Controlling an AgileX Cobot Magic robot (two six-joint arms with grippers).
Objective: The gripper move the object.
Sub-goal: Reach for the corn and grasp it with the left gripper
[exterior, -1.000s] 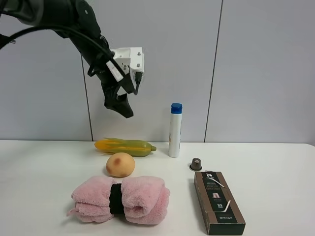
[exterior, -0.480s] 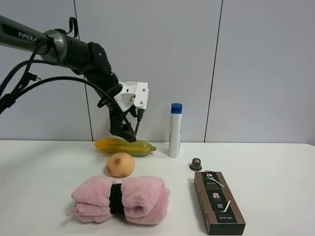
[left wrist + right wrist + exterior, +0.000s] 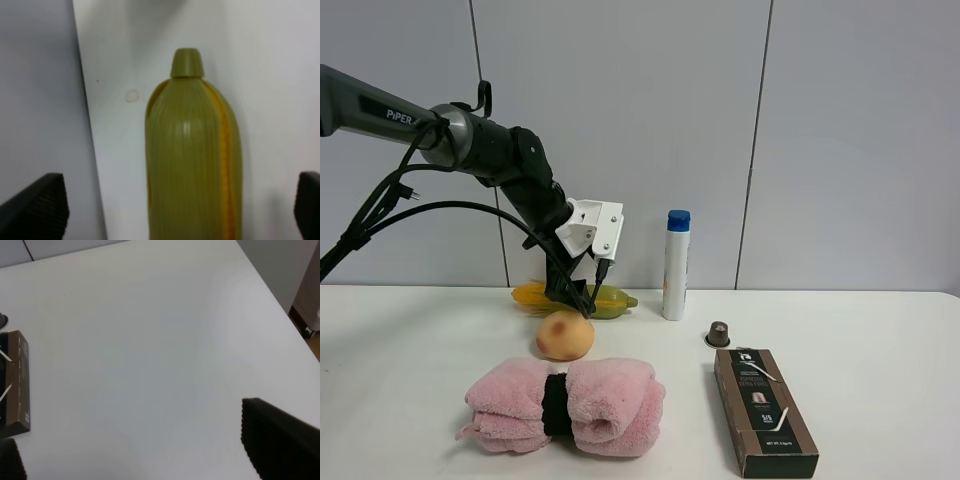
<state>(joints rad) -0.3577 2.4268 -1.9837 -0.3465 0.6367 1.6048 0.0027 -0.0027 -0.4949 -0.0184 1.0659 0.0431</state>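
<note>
step: lining up grasp | left gripper (image 3: pixel 577 296): jaws spread wide, empty, straddling corn cob (image 3: pixel 192 160) | corn: flat on table, centre-left of high view, behind peach ball (image 3: pixel 564 335) | tip: drop straight, pinch mid-cob, stay clear of ball

The ribbed toy corn cob (image 3: pixel 192 165) is olive green with a yellow-orange stripe of kernels. The round ball (image 3: pixel 564 335) is tan with a reddish blotch. The fluffy rolled towel (image 3: pixel 610 400) is pink, banded in black. The tall plastic bottle (image 3: pixel 675 270) is white, capped in blue. The flat cardboard box (image 3: pixel 764 411) is dark brown with white markings. The left gripper (image 3: pixel 576 297) is black, its mounting block (image 3: pixel 592 228) white, its arm (image 3: pixel 470 145) dark grey with white "PIPER" lettering.
</note>
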